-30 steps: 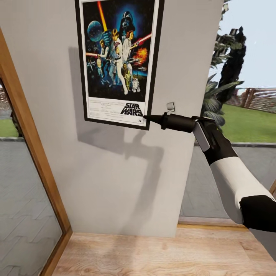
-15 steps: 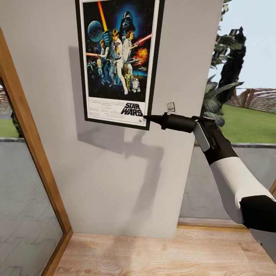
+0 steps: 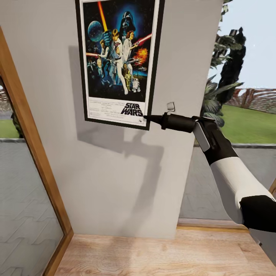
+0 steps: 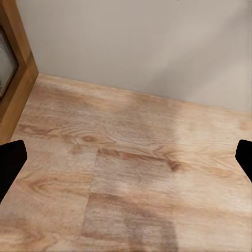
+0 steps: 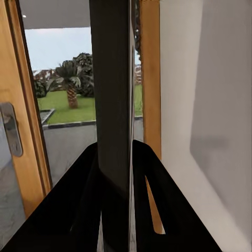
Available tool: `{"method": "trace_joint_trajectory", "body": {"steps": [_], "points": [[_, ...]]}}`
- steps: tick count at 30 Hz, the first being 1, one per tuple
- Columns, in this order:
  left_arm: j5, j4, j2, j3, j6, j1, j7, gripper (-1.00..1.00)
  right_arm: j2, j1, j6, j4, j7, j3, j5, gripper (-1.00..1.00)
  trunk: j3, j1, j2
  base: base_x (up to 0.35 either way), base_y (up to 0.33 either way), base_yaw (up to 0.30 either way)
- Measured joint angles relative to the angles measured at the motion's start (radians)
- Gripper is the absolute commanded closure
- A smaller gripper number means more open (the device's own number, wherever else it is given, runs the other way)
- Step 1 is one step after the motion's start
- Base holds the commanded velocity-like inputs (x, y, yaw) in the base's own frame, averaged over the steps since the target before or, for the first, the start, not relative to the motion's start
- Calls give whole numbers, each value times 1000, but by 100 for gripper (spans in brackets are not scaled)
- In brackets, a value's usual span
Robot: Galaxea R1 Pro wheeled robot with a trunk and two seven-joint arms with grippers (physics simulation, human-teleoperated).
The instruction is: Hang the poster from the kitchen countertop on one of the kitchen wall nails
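Nothing has moved: my right claw (image 3: 147,119) stays clamped on the poster (image 3: 119,61) corner. Releasing unhooked risks a drop.

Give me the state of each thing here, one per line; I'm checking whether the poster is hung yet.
poster: upright in front of the wall, lower right corner pinched by the right gripper.
right gripper: shut on the poster's edge.
left gripper: open, holding nothing, facing the wooden floor.
wall nail: not in view.
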Motion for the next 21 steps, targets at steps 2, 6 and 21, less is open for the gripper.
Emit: {"method": "trace_joint_trajectory", "body": {"steps": [2,6,21], "points": [[0,0,0,0,0,0,0,-100,0,0,0,0,0,0,0,100,6,-8,14,0,0,0],[0,0,0,-1,0,0,0,-100,-1,0,0,0,0,0,1,100,19,-23,42,0,0,0],[0,0,0,-1,0,0,0,-100,-1,0,0,0,0,-1,0,100,66,-81,147,0,0,0]]}}
